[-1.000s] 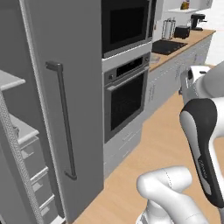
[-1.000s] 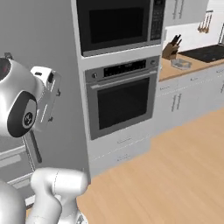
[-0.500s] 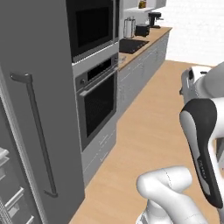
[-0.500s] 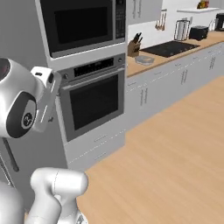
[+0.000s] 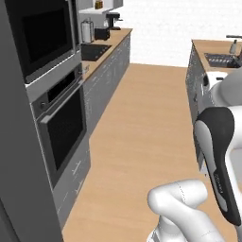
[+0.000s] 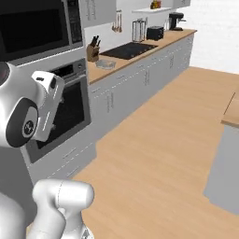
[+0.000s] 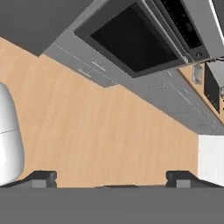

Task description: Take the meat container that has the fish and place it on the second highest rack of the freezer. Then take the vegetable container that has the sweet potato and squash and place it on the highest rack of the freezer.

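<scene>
Driving along the kitchen floor (image 5: pixel 142 142) past the oven (image 6: pixel 70 107), gripper (image 7: pixel 111 177) empty, jaws wide; a container is visible on the counter, so keep the arm tucked until it is within reach.

Glossy white rounded links of the arm (image 5: pixel 184 203) are joined by dark grey joint covers; a small circular mark is borne on one dark joint cap (image 6: pixel 22 126).
</scene>
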Available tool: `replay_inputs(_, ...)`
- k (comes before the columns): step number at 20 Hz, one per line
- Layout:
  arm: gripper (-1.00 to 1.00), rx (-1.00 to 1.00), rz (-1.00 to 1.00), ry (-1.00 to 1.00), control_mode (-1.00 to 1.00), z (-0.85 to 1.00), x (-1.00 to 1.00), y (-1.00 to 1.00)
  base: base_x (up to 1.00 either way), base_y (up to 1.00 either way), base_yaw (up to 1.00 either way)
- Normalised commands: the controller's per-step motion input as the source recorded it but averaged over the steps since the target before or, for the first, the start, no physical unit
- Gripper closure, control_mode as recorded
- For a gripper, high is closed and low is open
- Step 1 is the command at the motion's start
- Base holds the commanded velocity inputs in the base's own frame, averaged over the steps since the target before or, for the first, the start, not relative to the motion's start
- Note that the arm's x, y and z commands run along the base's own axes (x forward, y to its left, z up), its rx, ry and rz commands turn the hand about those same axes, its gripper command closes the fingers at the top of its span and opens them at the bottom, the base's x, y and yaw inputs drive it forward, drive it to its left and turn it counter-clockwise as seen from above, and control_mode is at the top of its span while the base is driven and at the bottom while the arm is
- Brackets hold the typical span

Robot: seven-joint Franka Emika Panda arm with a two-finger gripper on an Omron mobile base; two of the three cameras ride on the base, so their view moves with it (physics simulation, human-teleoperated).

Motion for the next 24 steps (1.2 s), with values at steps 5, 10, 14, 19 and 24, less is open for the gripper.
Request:
replay_inputs(5, -1.00, 0.00, 0.00, 0.00, 1.00, 0.00, 0.00, 0.00, 1.00, -0.02, -0.33)
replay_inputs(10, -1.00, 0.00, 0.00, 0.00, 1.00, 0.00, 0.00, 0.00, 1.00, 0.00, -0.27)
replay_inputs(14, -1.00, 0.00, 0.00, 0.00, 1.00, 0.00, 0.00, 0.00, 1.00, 0.00, -0.21)
replay_inputs(19, -1.00, 0.00, 0.00, 0.00, 1.00, 0.00, 0.00, 0.00, 1.00, 0.21, 0.00)
replay_inputs(24, -1.00, 0.00, 0.00, 0.00, 1.00, 0.00, 0.00, 0.00, 1.00, 0.11, 0.00)
